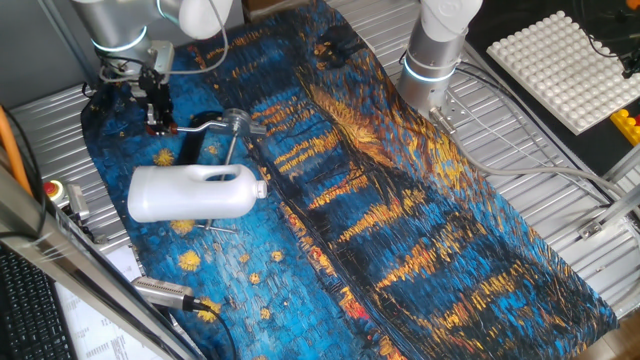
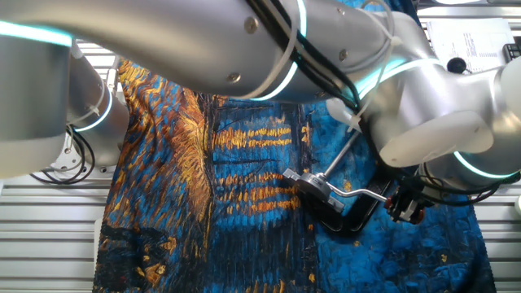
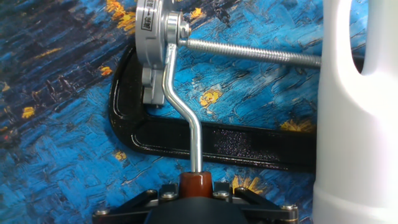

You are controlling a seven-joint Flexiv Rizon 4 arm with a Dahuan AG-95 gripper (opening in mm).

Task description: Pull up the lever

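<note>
One lever (image 3: 186, 118) runs straight ahead from the end effector (image 3: 198, 190), red-brown tip between its fingers.

The gripper (image 1: 158, 118) is seen at upper left of one fixed view, hung from the silver wrist at the frame's top edge, fingers pointed down. In the other fixed view it (image 2: 404, 205) is placed at right, below the bulky arm links. In the hand view the fingers are closed around the lever (image 3: 186, 118) tip.
</note>
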